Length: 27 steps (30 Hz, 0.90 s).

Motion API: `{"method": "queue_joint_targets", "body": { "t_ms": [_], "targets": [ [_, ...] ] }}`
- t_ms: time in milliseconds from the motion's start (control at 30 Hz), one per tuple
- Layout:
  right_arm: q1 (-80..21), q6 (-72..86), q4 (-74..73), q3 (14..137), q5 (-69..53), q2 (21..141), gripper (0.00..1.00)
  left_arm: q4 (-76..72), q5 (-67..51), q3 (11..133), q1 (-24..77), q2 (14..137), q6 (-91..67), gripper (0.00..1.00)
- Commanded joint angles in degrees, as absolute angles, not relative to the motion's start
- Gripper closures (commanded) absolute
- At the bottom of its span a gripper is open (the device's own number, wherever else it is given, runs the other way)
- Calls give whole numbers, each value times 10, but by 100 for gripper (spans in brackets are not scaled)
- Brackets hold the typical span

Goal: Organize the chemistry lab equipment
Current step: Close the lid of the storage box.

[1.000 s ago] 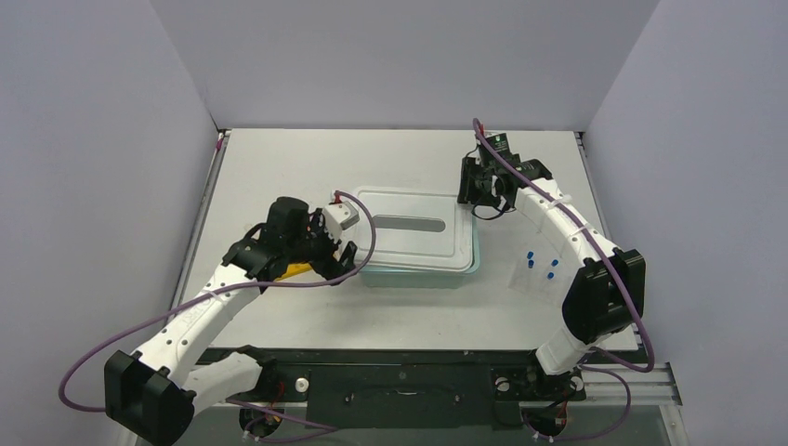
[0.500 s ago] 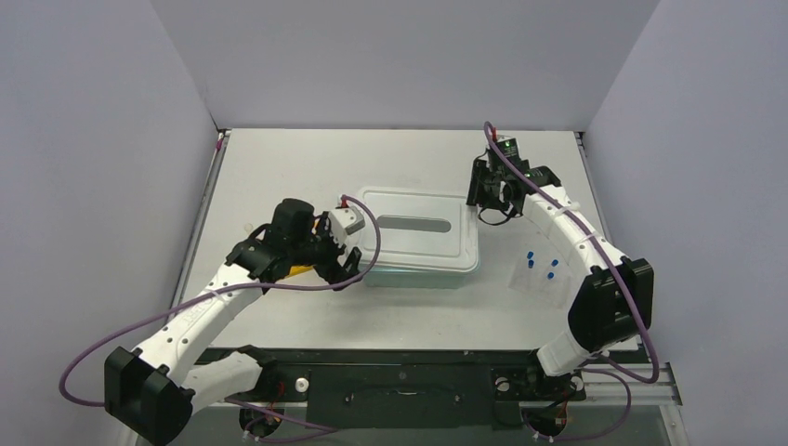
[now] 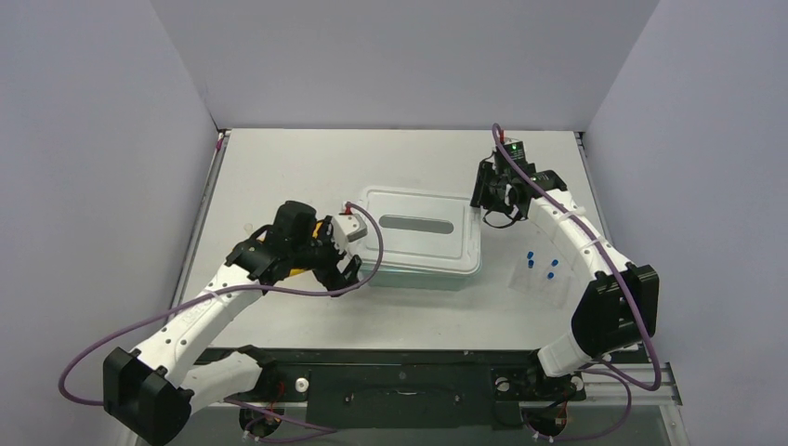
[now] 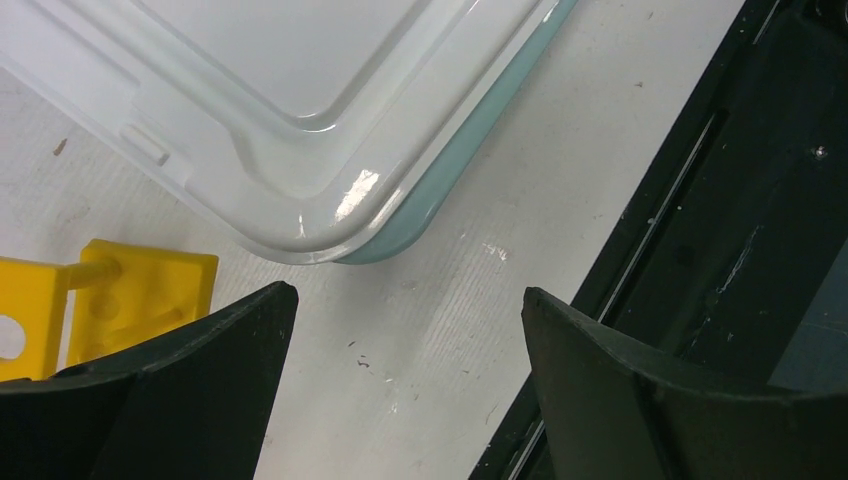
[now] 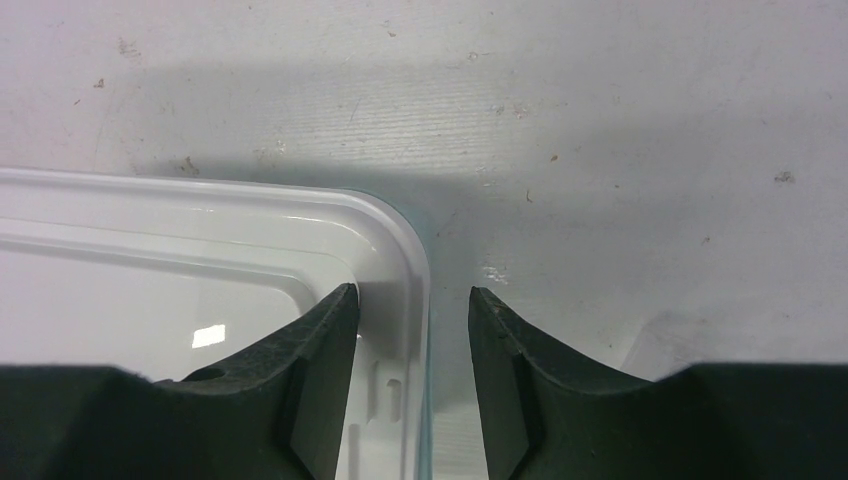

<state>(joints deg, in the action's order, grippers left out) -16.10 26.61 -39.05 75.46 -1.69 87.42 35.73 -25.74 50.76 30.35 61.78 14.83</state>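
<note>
One tub (image 3: 423,276) lid slid right, left gripper (image 4: 407,295) released, right gripper (image 5: 412,291) hold unclear, four vials (image 3: 531,252)

Right, this one's a robotics lab test cell: plain pale walls (image 3: 400,56) box in a white bench (image 3: 279,167) on 3 sides. The left arm (image 3: 200,311) and right arm (image 3: 576,242) are bolted to a black rail (image 3: 409,376) at the near edge, w/ purple cables (image 3: 279,290) looping off both. On the bench it's chem-lab gear: blue-capped vials (image 3: 531,255) to the right, a yellow rack (image 4: 150,290) on the left, and a teal tub (image 3: 418,275) w/ a white lid (image 3: 418,243) in the middle, so a staged lab setup.
</note>
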Motion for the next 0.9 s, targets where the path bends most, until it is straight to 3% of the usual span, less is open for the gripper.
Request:
{"method": "queue_joint_targets", "body": {
  "t_ms": [0,233,567,867],
  "targets": [
    [-156,275,-371,755,-24,854,59,370,-258,551,307,598,184,18],
    [-156,277,-388,776,-22,843,59,375,-272,564,317,608,202,18],
    [-191,298,-412,763,-4,784,50,369,-324,578,313,619,155,18],
    [-264,340,-380,656,70,715,55,285,-212,626,262,644,21,16]
  ]
}}
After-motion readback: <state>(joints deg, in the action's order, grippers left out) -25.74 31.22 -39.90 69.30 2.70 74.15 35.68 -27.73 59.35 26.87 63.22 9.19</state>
